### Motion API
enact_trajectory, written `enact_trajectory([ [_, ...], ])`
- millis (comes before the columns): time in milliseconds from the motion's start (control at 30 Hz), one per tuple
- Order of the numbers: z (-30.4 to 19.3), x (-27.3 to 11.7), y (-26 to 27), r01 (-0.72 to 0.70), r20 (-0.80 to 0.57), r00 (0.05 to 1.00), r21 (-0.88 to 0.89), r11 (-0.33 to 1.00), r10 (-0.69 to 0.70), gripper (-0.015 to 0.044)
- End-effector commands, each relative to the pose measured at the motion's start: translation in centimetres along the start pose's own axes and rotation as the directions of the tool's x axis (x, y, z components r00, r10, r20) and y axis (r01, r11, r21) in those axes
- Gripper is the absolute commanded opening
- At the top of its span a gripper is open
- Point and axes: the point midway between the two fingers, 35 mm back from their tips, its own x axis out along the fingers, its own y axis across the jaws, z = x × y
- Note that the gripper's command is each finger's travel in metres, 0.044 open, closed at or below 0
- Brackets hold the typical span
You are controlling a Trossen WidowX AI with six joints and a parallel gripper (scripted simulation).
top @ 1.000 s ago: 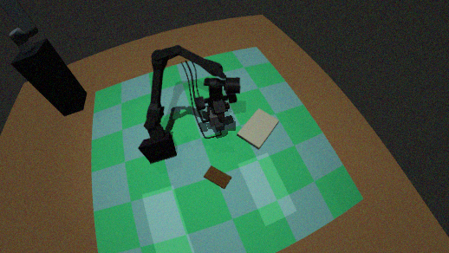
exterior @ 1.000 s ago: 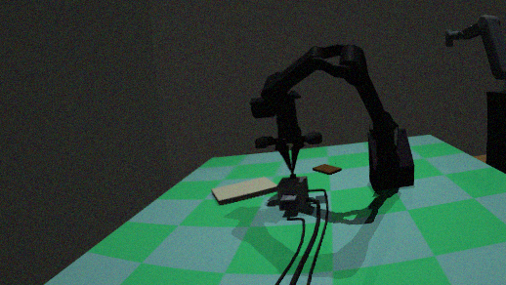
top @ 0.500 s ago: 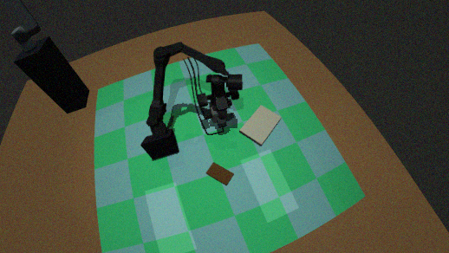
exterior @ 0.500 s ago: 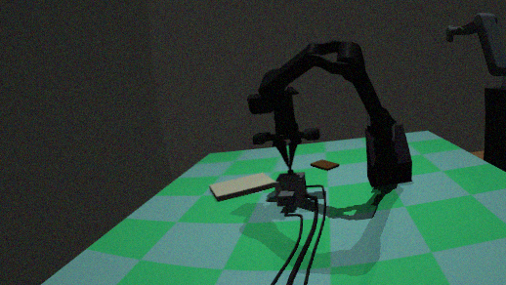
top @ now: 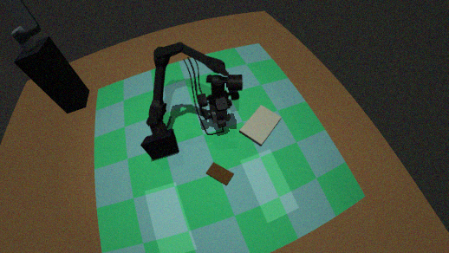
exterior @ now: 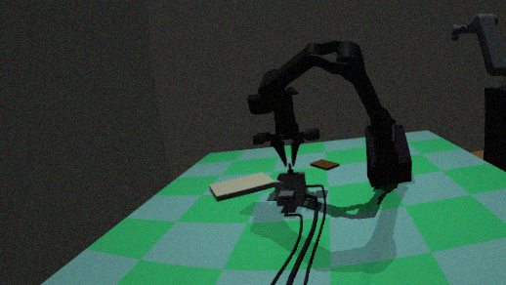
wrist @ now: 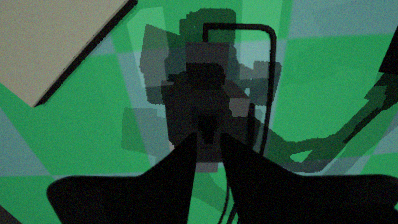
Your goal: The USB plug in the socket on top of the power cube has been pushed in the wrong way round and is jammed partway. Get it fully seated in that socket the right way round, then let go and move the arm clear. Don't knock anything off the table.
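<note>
Apparently the hand (top: 223, 128) (exterior: 289, 164) (wrist: 208, 138) stands slightly open, holding nothing, above the cube (top: 207, 126) (exterior: 297, 180) (wrist: 182, 112), perhaps for gripping the plug (exterior: 290, 169) (wrist: 208, 125).

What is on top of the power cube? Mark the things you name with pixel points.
A small dark plug stands on top of the power cube (exterior: 294, 182) (wrist: 182, 107), below the open gripper (exterior: 290, 165) (wrist: 208, 138). Its lower end is hidden in there.
</note>
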Motion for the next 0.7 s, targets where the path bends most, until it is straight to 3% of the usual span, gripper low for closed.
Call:
enact_trajectory([
  [0, 0.0, 0.0, 0.0, -0.001, 0.0, 1.0, 0.0, 1.0, 0.001, 0.0095],
  [667, -0.1, -1.1, 0.0, 0.0, 0.001, 1.0, 0.0, 1.0, 0.0, 0.0095],
])
